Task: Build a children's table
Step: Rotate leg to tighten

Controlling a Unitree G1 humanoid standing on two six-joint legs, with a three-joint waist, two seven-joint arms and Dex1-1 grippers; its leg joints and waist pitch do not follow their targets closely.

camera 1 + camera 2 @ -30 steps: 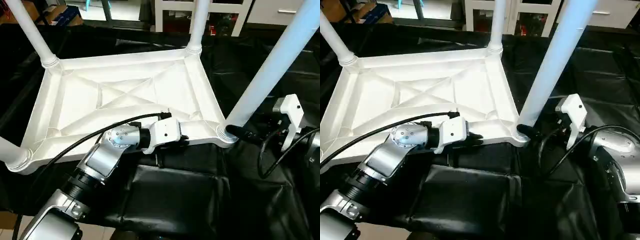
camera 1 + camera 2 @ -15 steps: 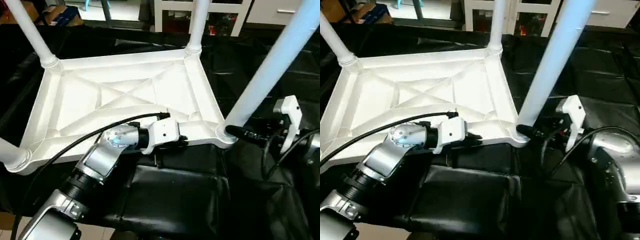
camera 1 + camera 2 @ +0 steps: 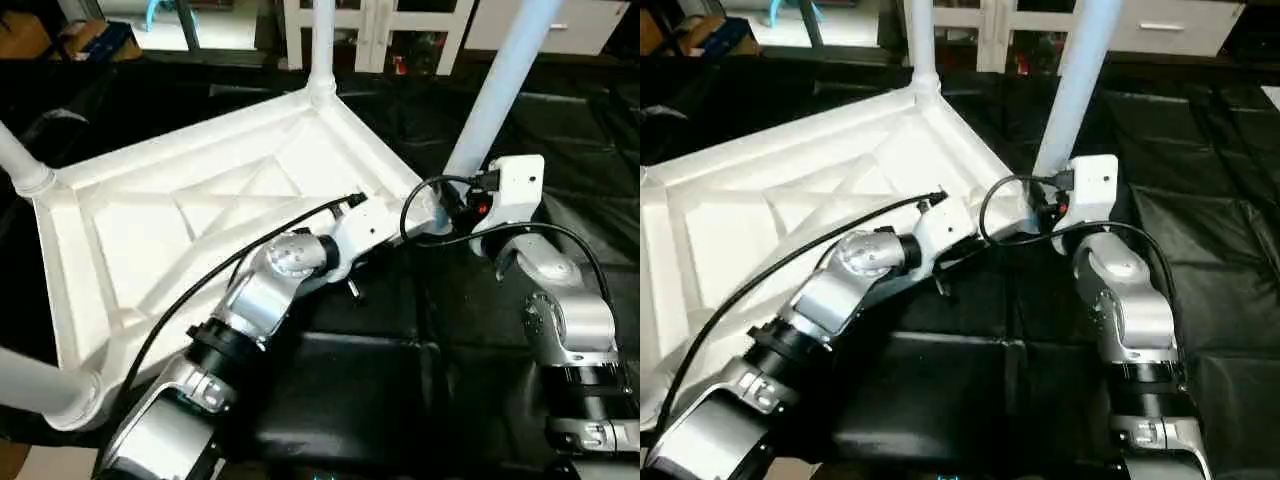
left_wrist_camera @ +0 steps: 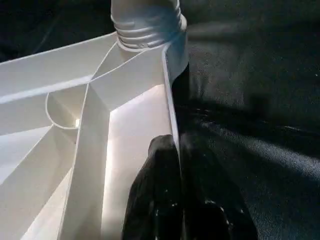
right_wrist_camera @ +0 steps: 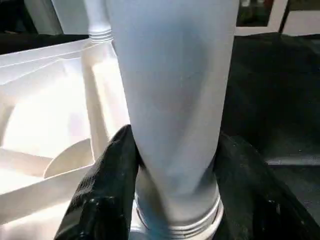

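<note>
Four legs counted on upturned table top [image 3: 150, 220], X-ribs facing up, lying on black-clothed tabletop [image 3: 400, 380]: near-right leg [image 3: 500, 80], far leg [image 3: 322, 40], left leg [image 3: 18, 165], near-left leg [image 3: 30, 385].

Against a second ago: whole top swung round on the cloth, near-right corner now drawn in toward the middle of the head views, long side running diagonal instead of square-on. Some camera shift too, but not enough to explain the turn. Right pincer [image 5: 175, 145], earlier parked just beside the leg base with a gap, now clasping near-right leg just above its ribbed collar, black fingers [image 5: 112, 170] on both sides, touching. Left pincer [image 4: 176, 150] clenched on the rim wall of the top near that same corner, same hold as before.

Judgement only: assembly looks nearly finished. Probably seating or tightening this last leg, or repositioning before flipping upright.

Hard to make out:
- All leg tops cut off by the frame, near-left socket right at the picture edge.
- Left fingertips tucked behind own wrist in head views.
- Cannot tell whether the collar is fully home.
- Cannot tell how firm the right grip is.
</note>
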